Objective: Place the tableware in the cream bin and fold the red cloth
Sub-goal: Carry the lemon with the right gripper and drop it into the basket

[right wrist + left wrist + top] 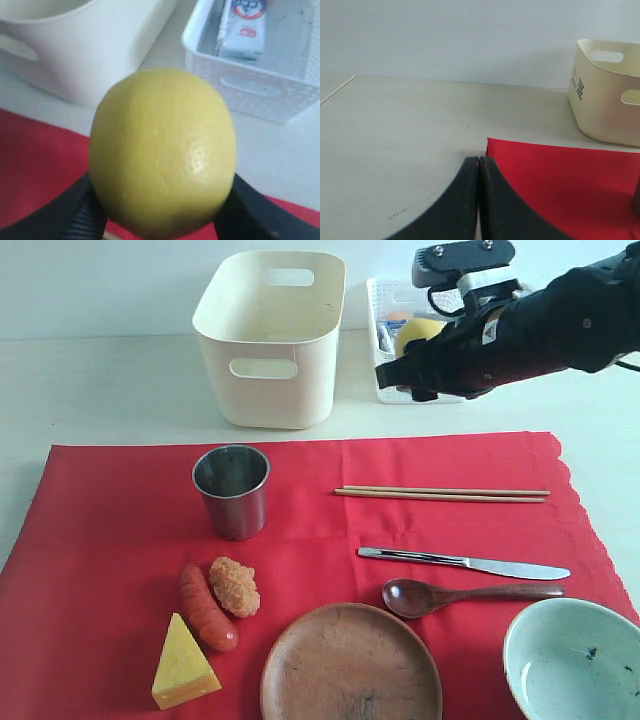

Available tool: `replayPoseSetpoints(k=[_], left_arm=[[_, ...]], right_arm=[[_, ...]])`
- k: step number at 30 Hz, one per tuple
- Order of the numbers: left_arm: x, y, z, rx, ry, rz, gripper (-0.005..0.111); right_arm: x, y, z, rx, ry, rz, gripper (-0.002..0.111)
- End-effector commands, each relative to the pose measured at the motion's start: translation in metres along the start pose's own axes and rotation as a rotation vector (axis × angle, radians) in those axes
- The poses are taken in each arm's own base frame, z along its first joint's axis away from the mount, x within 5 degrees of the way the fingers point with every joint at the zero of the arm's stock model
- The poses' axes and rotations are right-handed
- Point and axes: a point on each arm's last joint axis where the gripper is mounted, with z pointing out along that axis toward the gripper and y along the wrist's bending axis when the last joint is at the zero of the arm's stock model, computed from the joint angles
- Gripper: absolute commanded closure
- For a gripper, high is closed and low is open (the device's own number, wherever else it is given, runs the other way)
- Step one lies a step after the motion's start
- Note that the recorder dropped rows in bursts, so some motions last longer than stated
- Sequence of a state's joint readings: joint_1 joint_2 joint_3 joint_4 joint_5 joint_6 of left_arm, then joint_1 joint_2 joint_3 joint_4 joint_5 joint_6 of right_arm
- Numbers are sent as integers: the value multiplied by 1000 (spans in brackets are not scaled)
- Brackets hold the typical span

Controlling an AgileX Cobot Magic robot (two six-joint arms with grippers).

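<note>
The red cloth point(120, 540) lies flat with the tableware on it: a steel cup point(232, 490), chopsticks point(440, 494), a knife point(460, 563), a dark spoon point(420, 597), a brown plate point(350, 660) and a pale bowl point(570, 660). Behind the cloth stands the cream bin point(270, 340). My right gripper point(410, 365) hangs above the cloth's far edge, shut on a lemon point(162, 150), close to the bin point(90, 50). In the left wrist view my left gripper point(479, 162) is shut and empty, high above the table near a corner of the cloth point(560, 175); it is out of the exterior view.
A white lattice basket point(385, 300) with a milk carton point(245, 25) stands right of the bin, just beyond the lemon. A sausage point(207, 607), a fried nugget point(234, 586) and a cheese wedge point(183, 665) lie on the cloth's front left.
</note>
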State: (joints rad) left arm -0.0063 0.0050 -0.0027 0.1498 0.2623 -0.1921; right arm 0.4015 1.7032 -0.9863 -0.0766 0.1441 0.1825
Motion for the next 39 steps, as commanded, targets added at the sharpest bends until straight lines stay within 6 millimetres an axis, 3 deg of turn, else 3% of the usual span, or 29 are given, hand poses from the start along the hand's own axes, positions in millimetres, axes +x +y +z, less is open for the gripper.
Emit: replayPoseSetpoints(k=[1,5,13,19,24,33,39], left_arm=[[0,0,0,8,-8,6,104],[0,0,0,8,-8,6,104],[0,0,0,8,-8,6,104],[0,0,0,8,-8,6,104],[0,0,0,8,-8,6,104],[0,0,0,8,-8,6,104],[0,0,0,8,-8,6,104]], right_arm=[[-16,-19,-3,29,-94,30,108],[-32,-29,13,53,-91,50,108],[-73,-50,77,98,-53,67,108],[-80,-61,111,115,-54,69,106],[-79,-62,121,112,-65,68,78],[-81,-61,121,108,-89,66,30],[-81,-61,121,107,-89,70,23]])
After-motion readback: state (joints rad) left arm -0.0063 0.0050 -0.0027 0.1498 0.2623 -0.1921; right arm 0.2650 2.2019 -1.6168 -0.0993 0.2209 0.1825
